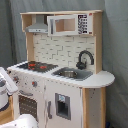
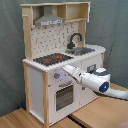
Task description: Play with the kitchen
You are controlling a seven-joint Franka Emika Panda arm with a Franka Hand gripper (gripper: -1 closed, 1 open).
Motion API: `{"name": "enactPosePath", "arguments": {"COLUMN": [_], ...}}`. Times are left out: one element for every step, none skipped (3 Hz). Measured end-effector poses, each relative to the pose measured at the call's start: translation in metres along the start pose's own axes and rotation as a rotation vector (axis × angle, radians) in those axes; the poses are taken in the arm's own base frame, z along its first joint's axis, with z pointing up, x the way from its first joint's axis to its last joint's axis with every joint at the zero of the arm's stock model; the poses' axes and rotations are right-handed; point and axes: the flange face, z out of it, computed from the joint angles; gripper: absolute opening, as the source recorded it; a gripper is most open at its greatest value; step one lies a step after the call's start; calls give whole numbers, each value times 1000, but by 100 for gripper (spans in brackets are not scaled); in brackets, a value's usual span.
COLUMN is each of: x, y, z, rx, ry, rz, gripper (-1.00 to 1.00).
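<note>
The white and light-wood toy kitchen shows in both exterior views. It has a black-red hob, a grey sink, a black tap, a tile-patterned back, a hood and an oven door. In the second exterior view my gripper is at the counter's front edge, just above the knobs. My white arm comes in at the first exterior view's left edge.
A toy microwave sits on the upper shelf beside the hood. The kitchen stands on a wooden surface before a grey curtain. A rounded side shelf juts out past the sink.
</note>
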Motion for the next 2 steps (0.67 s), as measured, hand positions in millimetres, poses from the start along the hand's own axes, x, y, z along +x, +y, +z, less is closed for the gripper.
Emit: {"name": "enactPosePath", "arguments": {"x": [-1,3], "y": [-13,-24], "z": [11,26], "rx": [21,39], "ry": [24,48], "rz": [63,115], "gripper": [100,100]}}
